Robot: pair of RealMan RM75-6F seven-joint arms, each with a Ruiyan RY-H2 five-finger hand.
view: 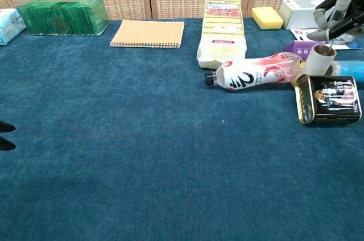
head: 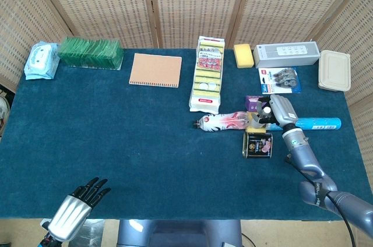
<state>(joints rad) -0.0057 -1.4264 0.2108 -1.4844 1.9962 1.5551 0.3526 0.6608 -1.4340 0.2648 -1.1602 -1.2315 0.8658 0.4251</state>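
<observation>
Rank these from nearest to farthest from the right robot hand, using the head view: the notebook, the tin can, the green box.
1. Tin can, just below and left of the right robot hand.
2. Notebook, at the back, well to the left.
3. Green box, back left, farthest.

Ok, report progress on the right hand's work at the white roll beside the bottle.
Done: the right hand is over the white roll, which stands by the lying bottle and the can. In hand: a clear tube with a white cap, its lower end at the roll; the fingers are not touching the roll as far as the chest view shows. Left: letting go of the tube, so that it stands in the roll. The left hand is open at the near table edge.
</observation>
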